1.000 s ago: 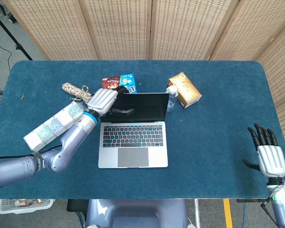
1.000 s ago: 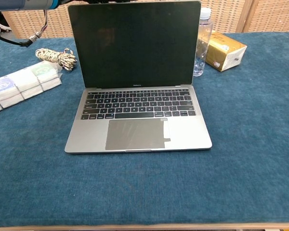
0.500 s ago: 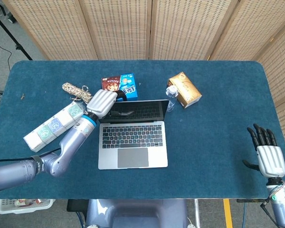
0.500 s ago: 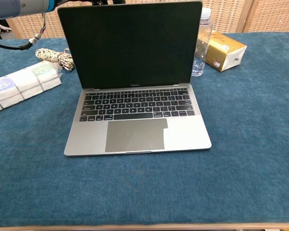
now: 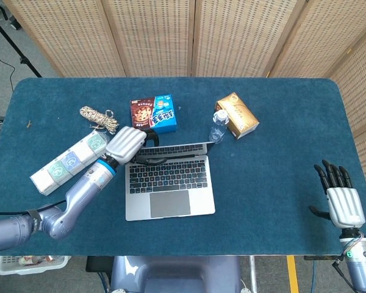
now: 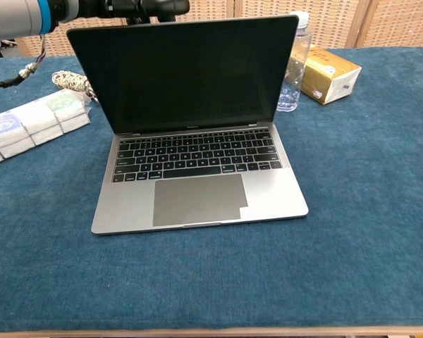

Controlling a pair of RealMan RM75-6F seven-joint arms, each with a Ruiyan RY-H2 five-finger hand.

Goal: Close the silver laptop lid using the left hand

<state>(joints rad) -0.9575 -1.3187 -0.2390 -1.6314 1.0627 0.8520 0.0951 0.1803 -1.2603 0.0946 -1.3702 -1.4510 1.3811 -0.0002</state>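
The silver laptop (image 5: 169, 189) sits mid-table with its lid (image 5: 177, 148) tipped forward over the keyboard, partly lowered. My left hand (image 5: 127, 144) is at the lid's top left corner, its dark fingers (image 5: 147, 156) at the top edge, behind the lid. In the chest view the screen (image 6: 190, 70) leans toward the camera and the left hand (image 6: 137, 7) shows along its upper edge. My right hand (image 5: 340, 201) hovers at the table's near right corner, fingers spread, holding nothing.
Behind the laptop stand a snack box (image 5: 154, 114), a small water bottle (image 5: 218, 126) and a golden box (image 5: 237, 115). A coil of rope (image 5: 97, 116) and a long tissue pack (image 5: 70, 162) lie to the left, beside my left forearm.
The lid has swung forward from nearly upright to leaning well over the keyboard, drawn by my left hand, which moved toward the front with it. The right hand barely moved.
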